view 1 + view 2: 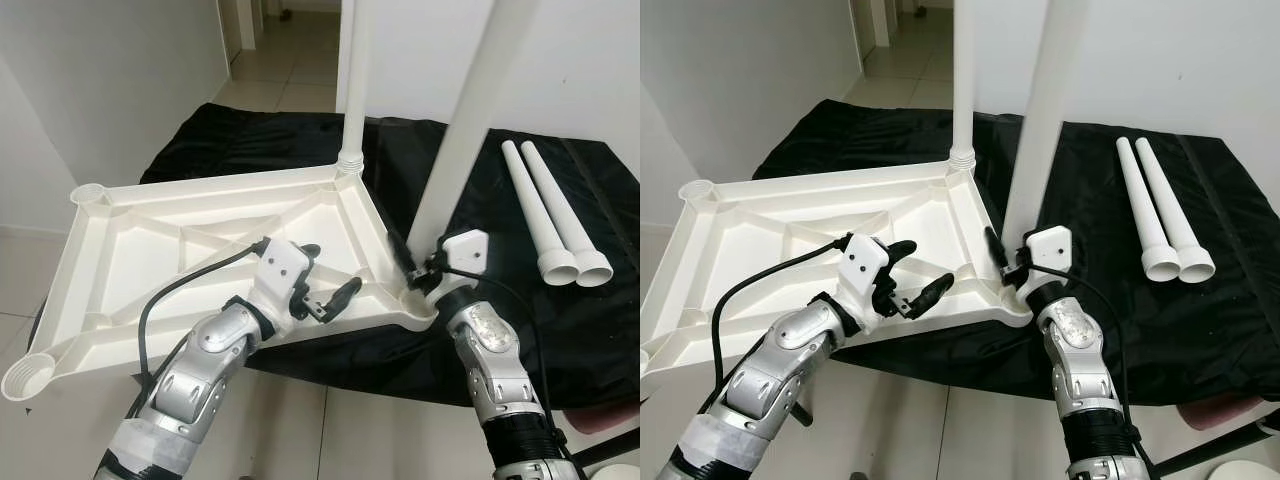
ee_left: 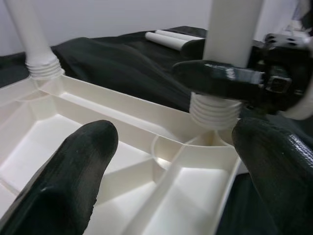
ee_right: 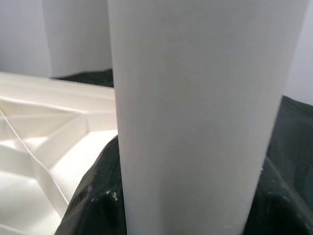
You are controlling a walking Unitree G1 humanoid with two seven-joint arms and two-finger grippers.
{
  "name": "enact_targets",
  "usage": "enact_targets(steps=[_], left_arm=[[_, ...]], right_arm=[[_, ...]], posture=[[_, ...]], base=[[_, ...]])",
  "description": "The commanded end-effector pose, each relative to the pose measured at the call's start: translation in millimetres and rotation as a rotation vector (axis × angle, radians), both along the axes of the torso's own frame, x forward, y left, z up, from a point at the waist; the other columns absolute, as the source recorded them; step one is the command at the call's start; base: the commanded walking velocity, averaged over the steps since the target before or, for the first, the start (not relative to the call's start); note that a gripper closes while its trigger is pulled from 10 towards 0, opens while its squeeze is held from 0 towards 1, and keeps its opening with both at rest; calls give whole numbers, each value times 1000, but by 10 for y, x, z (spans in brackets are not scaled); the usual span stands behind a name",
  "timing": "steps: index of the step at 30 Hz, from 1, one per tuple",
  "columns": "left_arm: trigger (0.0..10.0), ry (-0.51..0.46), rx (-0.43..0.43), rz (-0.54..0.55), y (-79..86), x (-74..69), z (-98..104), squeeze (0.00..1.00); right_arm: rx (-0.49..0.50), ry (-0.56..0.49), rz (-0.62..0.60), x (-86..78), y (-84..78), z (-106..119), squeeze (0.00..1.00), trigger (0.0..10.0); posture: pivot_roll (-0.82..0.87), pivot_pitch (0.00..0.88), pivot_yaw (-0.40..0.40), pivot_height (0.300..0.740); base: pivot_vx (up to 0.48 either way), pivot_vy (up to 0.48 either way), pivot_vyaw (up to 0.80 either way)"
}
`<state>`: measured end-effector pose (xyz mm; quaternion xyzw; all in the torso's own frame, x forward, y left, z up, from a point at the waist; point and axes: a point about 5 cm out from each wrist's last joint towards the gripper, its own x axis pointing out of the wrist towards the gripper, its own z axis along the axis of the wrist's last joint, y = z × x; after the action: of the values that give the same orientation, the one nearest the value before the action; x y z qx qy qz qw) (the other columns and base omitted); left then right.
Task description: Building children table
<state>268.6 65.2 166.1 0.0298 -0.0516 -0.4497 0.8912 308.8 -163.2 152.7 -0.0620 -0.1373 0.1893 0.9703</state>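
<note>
An upturned white tabletop (image 1: pixel 180 250) is laid on a black cloth (image 1: pixel 560 330), with one leg (image 1: pixel 352 90) fitted at its far corner. A second leg (image 1: pixel 465 130) at the near right corner is clamped by the right end effector (image 1: pixel 415 272). The left end effector (image 1: pixel 325 280) is held apart above the tabletop. Two spare legs (image 1: pixel 555 215) are laid at the right.

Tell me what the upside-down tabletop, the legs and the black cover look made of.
Tabletop: likely moulded plastic, cream, slightly glossy, with ribbed underside. Legs, like the one at the right end effector: matching smooth plastic tubes with threaded ends. Black cover: wrinkled, faintly shiny fabric or sheeting.
</note>
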Motion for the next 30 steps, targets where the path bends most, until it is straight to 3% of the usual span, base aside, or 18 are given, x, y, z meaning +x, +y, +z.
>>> enact_targets(steps=[1,5,11,16,26,30], left_arm=[[10000,16,25,-100,-36,-74,-23,0],[10000,17,34,-106,-14,-63,17,0],[10000,13,56,-72,83,-22,57,0],[10000,38,42,-115,78,-156,83,0],[10000,51,62,-146,77,-170,99,0],[10000,75,73,-188,71,-236,81,0]], right_arm=[[-3,-5,32,27,32,28,0,10000],[1,21,51,24,35,-9,0,10000],[-7,47,91,-44,55,-92,0,10000],[-4,85,115,-220,65,-264,0,10000],[-7,108,129,-290,6,-320,0,10000],[-66,125,149,-369,-31,-402,0,10000]], posture=[[30,53,-30,740],[34,107,-25,740],[39,111,-20,740],[52,130,-16,740],[53,126,-9,740],[58,117,2,740]], base=[[0,0,0],[0,0,0],[0,0,0],[0,0,0],[0,0,0],[0,0,0]])
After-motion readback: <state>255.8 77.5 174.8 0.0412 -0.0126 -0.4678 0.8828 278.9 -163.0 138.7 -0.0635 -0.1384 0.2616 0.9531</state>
